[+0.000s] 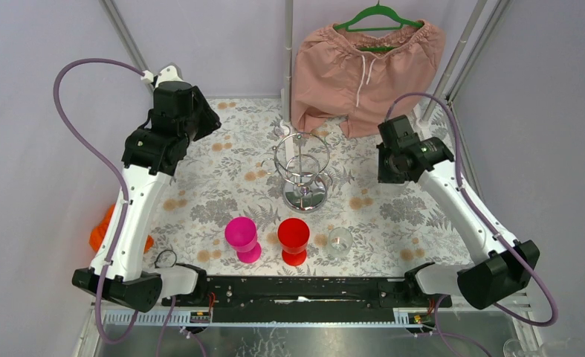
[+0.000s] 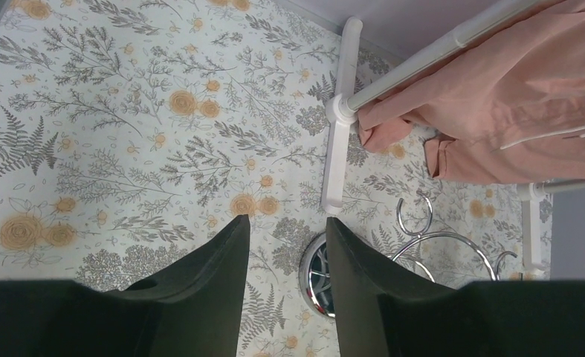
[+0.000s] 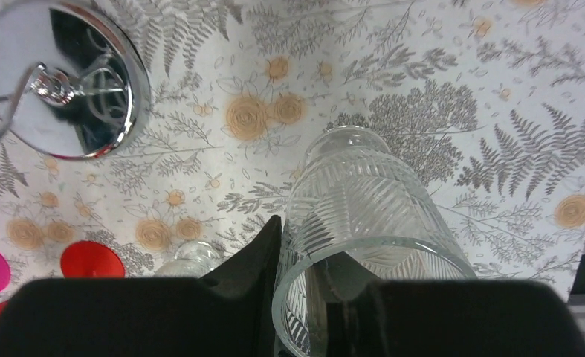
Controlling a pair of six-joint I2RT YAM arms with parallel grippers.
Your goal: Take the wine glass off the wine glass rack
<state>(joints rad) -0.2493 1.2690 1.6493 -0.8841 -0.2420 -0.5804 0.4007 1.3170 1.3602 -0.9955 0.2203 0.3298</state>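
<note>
Right wrist view: the right gripper (image 3: pixel 308 256) is clamped on the rim of the clear wine glass (image 3: pixel 363 186), one finger outside the wall and the other seen thru the glass, w/ the bowl reaching out past the fingertips; the wine glass rack (image 3: pixel 118 111) stands apart from it, up and left of the fingers. Left wrist view: the left gripper (image 2: pixel 288 238) has fingers spread w/ the flowered tablecloth (image 2: pixel 125 149) btw them, the rack's chrome base just left of and partly behind the right finger
</note>
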